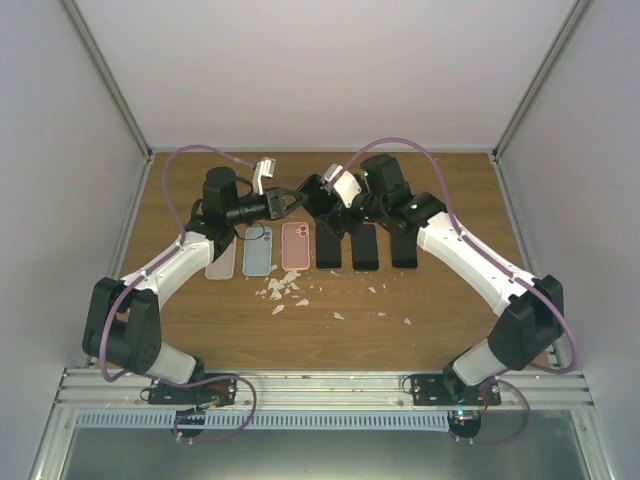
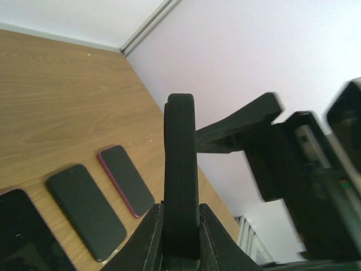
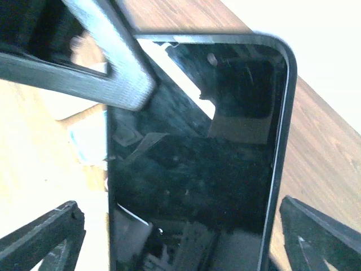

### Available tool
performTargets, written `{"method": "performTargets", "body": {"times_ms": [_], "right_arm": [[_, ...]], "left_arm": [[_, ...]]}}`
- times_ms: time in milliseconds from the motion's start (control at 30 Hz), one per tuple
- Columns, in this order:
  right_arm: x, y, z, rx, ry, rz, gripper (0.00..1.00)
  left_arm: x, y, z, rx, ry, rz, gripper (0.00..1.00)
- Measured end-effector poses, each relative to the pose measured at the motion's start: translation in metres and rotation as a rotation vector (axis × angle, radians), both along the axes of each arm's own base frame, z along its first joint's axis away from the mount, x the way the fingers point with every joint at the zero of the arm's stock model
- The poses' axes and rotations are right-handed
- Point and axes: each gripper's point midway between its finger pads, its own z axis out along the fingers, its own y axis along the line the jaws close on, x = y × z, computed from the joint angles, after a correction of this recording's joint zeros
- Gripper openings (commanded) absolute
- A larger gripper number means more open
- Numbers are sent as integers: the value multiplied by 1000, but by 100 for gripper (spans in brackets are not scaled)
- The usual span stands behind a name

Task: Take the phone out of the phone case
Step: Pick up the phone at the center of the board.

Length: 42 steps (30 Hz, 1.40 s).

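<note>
Holding the black phone in the air above the desk, the left gripper was clenched on one end of it. The right gripper stood released, fingers wide on either side of the screen. Done well, I judged, the right would pinch only the phone case rim and peel from a corner.
</note>
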Motion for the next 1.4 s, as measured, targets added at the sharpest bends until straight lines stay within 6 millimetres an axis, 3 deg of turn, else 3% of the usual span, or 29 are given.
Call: {"method": "performTargets", "body": {"times_ms": [267, 467, 600, 833, 1200, 1400], "right_arm": [[-25, -5, 38, 133, 17, 120, 100], [-31, -28, 31, 173, 127, 161, 100], [-49, -31, 24, 176, 206, 231, 98], [-73, -27, 21, 194, 292, 336, 79], [-75, -20, 11, 178, 357, 360, 54], [-80, -17, 12, 175, 359, 381, 35]], "left_arm": [[-6, 10, -16, 68, -21, -46, 0], [-25, 5, -21, 105, -62, -168, 0], [-37, 2, -12, 122, -136, -248, 0], [-64, -8, -1, 122, -234, -377, 0], [-89, -24, -1, 139, -302, -489, 0], [-96, -32, 6, 143, -343, -521, 0]]}}
